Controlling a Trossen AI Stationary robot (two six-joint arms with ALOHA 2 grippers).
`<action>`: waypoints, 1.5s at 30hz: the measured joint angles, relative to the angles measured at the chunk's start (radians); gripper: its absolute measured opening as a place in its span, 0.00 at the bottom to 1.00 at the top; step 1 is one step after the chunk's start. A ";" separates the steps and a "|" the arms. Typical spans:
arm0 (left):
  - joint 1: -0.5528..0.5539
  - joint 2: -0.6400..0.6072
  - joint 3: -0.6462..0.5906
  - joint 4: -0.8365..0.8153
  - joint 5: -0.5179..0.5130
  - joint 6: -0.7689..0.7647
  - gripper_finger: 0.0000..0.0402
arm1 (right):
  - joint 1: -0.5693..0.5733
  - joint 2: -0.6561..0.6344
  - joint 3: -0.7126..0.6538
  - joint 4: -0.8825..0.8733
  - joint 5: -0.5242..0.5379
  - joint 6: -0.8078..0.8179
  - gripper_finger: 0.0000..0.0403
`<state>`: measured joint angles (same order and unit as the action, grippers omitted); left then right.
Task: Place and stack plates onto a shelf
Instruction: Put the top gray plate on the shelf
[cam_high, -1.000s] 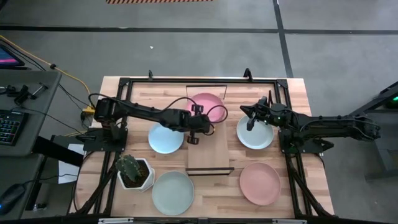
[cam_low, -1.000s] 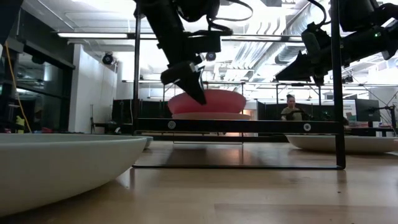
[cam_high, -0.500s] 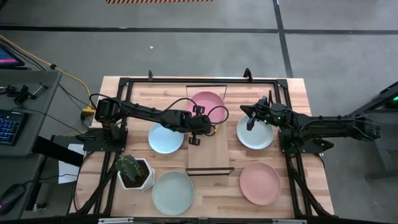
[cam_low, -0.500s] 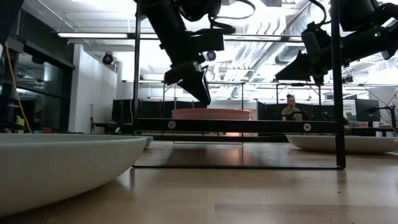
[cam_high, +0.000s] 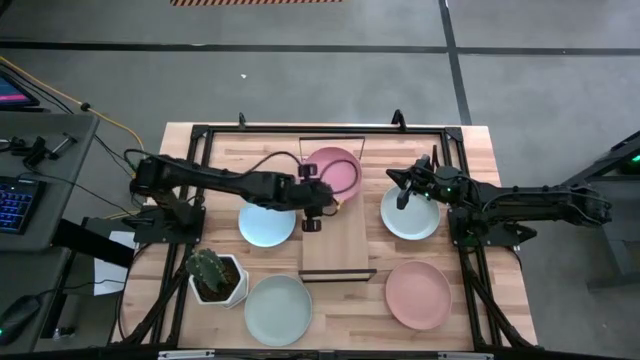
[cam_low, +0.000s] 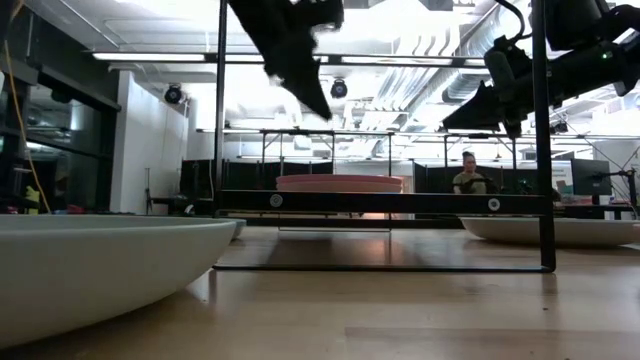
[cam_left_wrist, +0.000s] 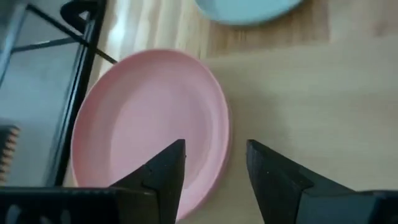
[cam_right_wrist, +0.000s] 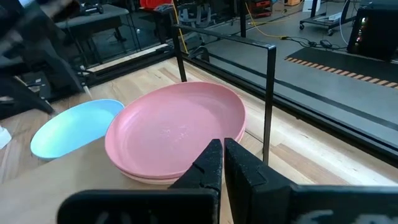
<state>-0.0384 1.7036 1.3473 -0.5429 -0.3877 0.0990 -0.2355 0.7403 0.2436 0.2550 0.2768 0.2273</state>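
Two pink plates (cam_high: 335, 168) lie stacked on the far end of the shelf (cam_high: 338, 250), one flat on the other (cam_right_wrist: 177, 127). My left gripper (cam_high: 325, 203) hangs open well above the shelf (cam_low: 310, 90), by the stack's near rim (cam_left_wrist: 214, 165), and touches nothing. My right gripper (cam_high: 403, 196) is shut and hovers above a pale mint plate (cam_high: 412, 215) on the table right of the shelf. A light blue plate (cam_high: 264, 224) rests on the table left of the shelf.
A pink plate (cam_high: 418, 295) and a pale green plate (cam_high: 278, 310) lie near the table's front edge. A white pot with a cactus (cam_high: 214, 275) stands front left. The near half of the shelf board is bare. A person (cam_low: 466, 172) sits in the room behind.
My left gripper has opened and let go of the upper pink plate. The plate, held tilted a second ago, has dropped flat onto the pink plate below. The gripper has then risen away from the stack.
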 joint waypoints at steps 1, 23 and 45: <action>-0.002 -0.027 -0.028 0.019 0.010 -0.023 0.40 | 0.000 0.000 0.000 -0.005 0.000 0.000 0.01; -0.025 -0.598 -0.815 0.937 0.089 -0.123 0.38 | -0.041 0.032 0.180 -0.896 0.079 0.403 0.33; -0.044 -0.596 -0.815 0.891 0.097 -0.140 0.38 | -0.041 0.380 0.180 -0.970 0.193 0.640 0.33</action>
<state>-0.0822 1.1072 0.5320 0.3482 -0.2907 -0.0411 -0.2764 1.1207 0.4240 -0.7147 0.4702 0.8673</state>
